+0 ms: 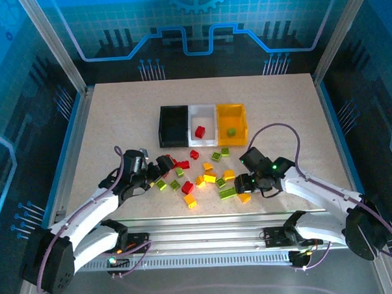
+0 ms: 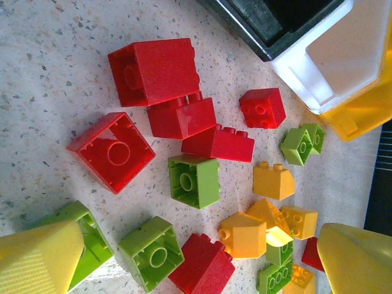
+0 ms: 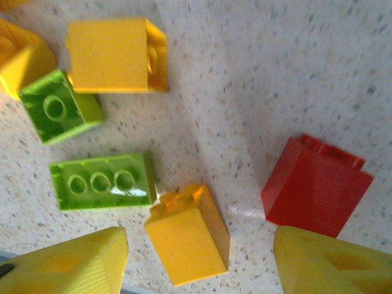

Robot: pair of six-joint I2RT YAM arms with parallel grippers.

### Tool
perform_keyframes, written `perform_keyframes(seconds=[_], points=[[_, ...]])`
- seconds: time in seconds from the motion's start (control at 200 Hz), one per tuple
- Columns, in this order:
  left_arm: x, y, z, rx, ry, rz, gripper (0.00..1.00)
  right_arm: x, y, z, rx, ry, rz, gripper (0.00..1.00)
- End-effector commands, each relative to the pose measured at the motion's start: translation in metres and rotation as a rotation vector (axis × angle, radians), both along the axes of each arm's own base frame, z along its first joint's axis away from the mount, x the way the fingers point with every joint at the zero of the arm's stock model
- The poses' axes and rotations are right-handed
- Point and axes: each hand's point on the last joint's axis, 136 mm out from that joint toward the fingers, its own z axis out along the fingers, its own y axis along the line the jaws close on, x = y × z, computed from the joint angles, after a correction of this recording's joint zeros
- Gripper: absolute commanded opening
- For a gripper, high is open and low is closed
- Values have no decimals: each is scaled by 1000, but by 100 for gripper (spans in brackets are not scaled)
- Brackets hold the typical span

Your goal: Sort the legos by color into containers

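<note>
This is a robot lab booth. Shiny metal frame posts (image 1: 55, 46) and blue walls (image 1: 275, 13) printed with a gear and circuit lines stand far beyond the left pincer (image 1: 166, 164) and right pincer (image 1: 241, 183), around a speckled table (image 1: 117, 124).

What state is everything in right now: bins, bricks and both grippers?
black bin: looks empty.
white bin: holds one red brick.
yellow-orange bin: holds one green brick.
loose legos: scattered on the table, unsorted.
left gripper: open, empty, over the loose legos.
right gripper: open, fingers either side of a yellow-orange brick, not touching it.
</note>
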Motion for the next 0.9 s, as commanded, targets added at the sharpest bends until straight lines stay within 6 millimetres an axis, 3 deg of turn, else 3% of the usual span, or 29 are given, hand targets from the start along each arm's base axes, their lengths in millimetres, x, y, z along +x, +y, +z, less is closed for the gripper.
perform_keyframes(seconds=[0.0,0.26,0.695,0.81,0.895], points=[[-2,-5,-5,-10,11,-22,99,-14,2,-9,0,49,5,65],[-1,-6,-8,-13,24,-20,99,-15,14,-18,-16,58,54,63],[-1,-5,-12,-4,32,-17,99,-17,7,-46,-102,90,56,51],[0,-5,-12,-5,33,-18,99,-15,8,-40,-97,74,61,40],[-1,-5,-11,-1,35,-20,99,-8,12,-22,-76,28,77,33]])
